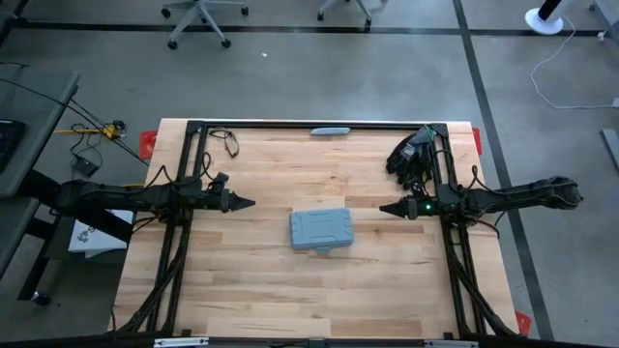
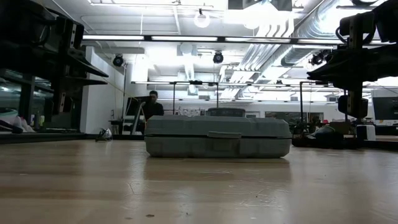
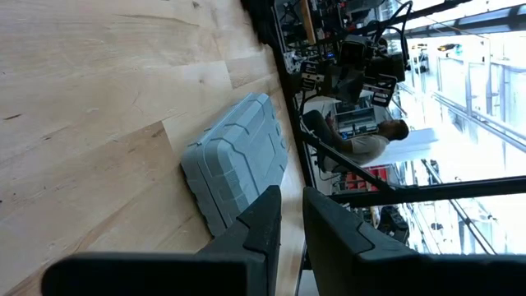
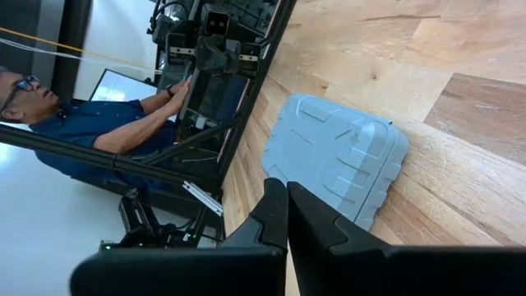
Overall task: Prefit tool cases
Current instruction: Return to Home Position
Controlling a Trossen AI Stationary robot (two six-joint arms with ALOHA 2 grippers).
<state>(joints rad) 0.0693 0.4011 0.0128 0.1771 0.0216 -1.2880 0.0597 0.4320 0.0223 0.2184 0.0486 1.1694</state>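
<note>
Grey-blue tool case [image 1: 322, 230] closed, flat on pale plank table [image 1: 261, 290] - ribbed moulded plastic lid, rounded corners. Left gripper [image 1: 250, 204] and right gripper [image 1: 385, 208] flank case, both apart from it, grasping nothing - left fingers narrow slit apart, right pressed together.

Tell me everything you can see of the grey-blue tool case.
The tool case is a flat, rectangular grey-blue clamshell, plastic by its look, with a ribbed lid and a small handle tab on one long edge. It is shut and lies flat near the middle of the wooden table. Only the table touches it; the left gripper and right gripper hang clear on either side.
</note>
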